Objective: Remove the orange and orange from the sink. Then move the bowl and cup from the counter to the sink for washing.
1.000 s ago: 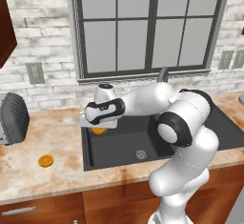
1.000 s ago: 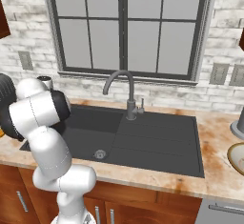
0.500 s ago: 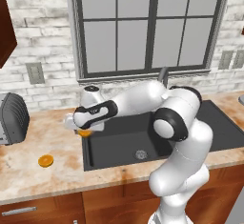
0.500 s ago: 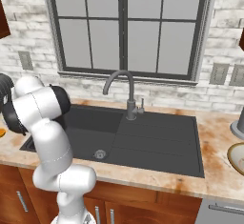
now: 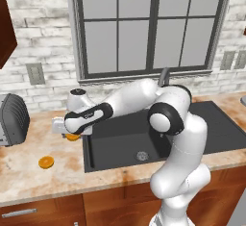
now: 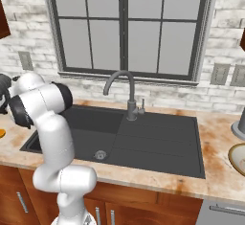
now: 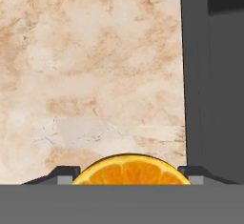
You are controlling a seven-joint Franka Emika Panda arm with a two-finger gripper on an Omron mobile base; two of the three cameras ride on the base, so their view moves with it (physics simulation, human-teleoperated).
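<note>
A: Left base view first. What takes up the most room?

B: The counter (image 5: 29,182), a beige stone top running across the lower part of the frame. Set into it, right of centre, is the black sink (image 5: 120,145), its round drain showing on the basin floor. In the right base view the sink (image 6: 143,138) lies mid-frame with the dark faucet (image 6: 125,92) curving up behind it.

A: And the arm?

B: It rises from the lower right and reaches left across the sink's upper left corner, with the gripper (image 5: 67,130) at centre left of the frame, over the counter just beside the sink's left rim.

A: Is it holding anything?

B: Yes. In the hand view an orange (image 7: 131,169) sits at the bottom centre between the two finger tips, one tip pressed at each side, so the claw is clamped on the fruit. Under it is beige stone, with the sink's dark rim down the right of that frame. From the left base camera the held orange (image 5: 72,137) peeks out under the hand.

A: The other orange?

B: The second orange (image 5: 46,162) lies on the counter at lower left, well apart from the sink and apart from the gripper.

A: Anything else?

B: A dark ribbed toaster (image 5: 12,119) at the far left edge. At the right edge of the right base view, a sliver of the bowl (image 6: 238,158) rests on the counter.
</note>
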